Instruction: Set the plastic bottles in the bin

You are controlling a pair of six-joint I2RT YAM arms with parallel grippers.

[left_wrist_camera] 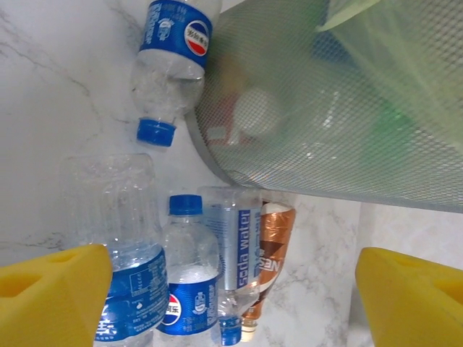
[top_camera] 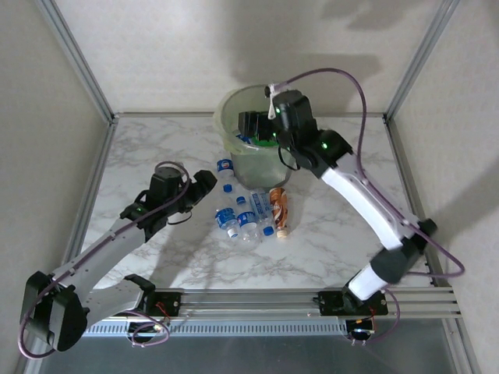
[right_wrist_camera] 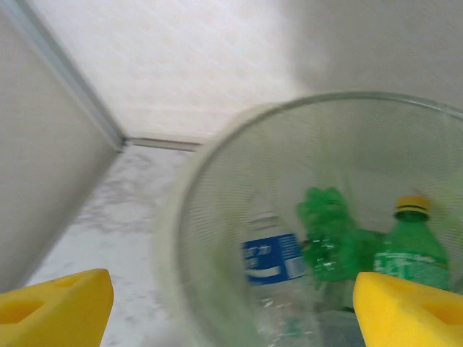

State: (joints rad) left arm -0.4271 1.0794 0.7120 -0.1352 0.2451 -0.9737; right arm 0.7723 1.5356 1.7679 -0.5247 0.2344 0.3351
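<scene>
Reaching up and left from its near-right base, the right arm (top_camera: 365, 201) bends at the elbow and holds the right gripper (top_camera: 253, 125) over the mouth of the bin (top_camera: 254, 166), wrist pitched down into it. Right wrist view: its yellow pads (right_wrist_camera: 54, 307) sit wide apart with nothing between them, so it is open and empty. Below it inside the bin lie a blue-labelled clear bottle (right_wrist_camera: 271, 262), a crumpled green bottle (right_wrist_camera: 325, 231) and a green bottle with yellow cap (right_wrist_camera: 412, 253), the two green ones side by side. The left arm (top_camera: 105, 243) runs low from the near-left base toward table centre, with the left gripper (top_camera: 204, 185) pointing right at the loose bottles (top_camera: 240, 220) on the marble table (top_camera: 343, 164), just short of them. Left wrist view: jaws spread wide, left pads (left_wrist_camera: 51, 293) at the frame edges, gripping nothing. Ahead, three clear blue-label bottles lie side by side with an orange-labelled bottle (left_wrist_camera: 273, 253) against them, just beside the bin wall; whether it touches is unclear. One more blue-label bottle (left_wrist_camera: 170, 65) lies against the bin's left side, cap toward the cluster.
</scene>
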